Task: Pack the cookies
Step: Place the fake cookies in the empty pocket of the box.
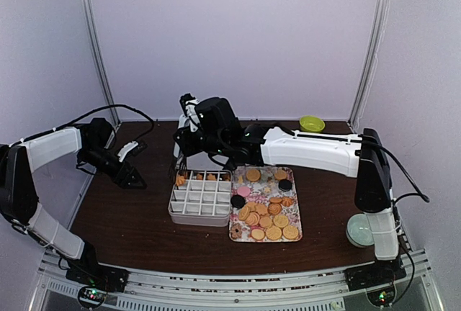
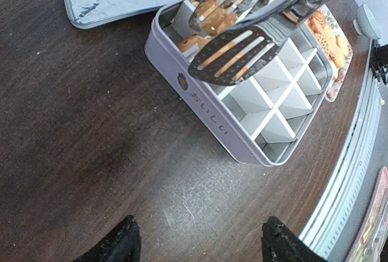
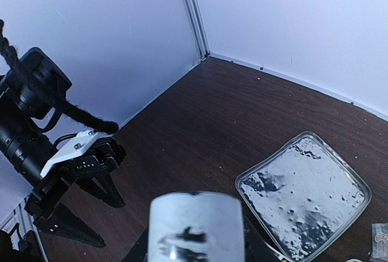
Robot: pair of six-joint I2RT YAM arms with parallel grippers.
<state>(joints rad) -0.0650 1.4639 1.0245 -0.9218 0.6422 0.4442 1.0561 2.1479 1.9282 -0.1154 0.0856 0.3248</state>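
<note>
Small round cookies point(image 1: 266, 221), mostly orange, lie on a flowery tray point(image 1: 268, 180) just right of the grey metal tin with white dividers point(image 2: 206, 113). A few sit in its far row. The right gripper point(image 1: 184, 132) is closed on shiny metal tongs point(image 2: 242, 56) over that row, partly hiding it. The left gripper point(image 1: 133, 176), left of the tin, is wide open and empty.

My right gripper point(image 1: 186, 134) was stretched across the floral tray point(image 1: 267, 178) to the far left corner of the divided tin point(image 1: 199, 215), and the tongs point(image 1: 176, 156) hung from it towards the far row. A few cookies point(image 1: 274, 219) sat in that row, and most lay on the tray just right of the tin. My left gripper point(image 1: 133, 178) hung low over the table point(image 1: 137, 224), well left of the tin, with a green bowl point(image 1: 312, 123) at the far edge and a pale bowl point(image 1: 358, 230) by my right arm's base.
</note>
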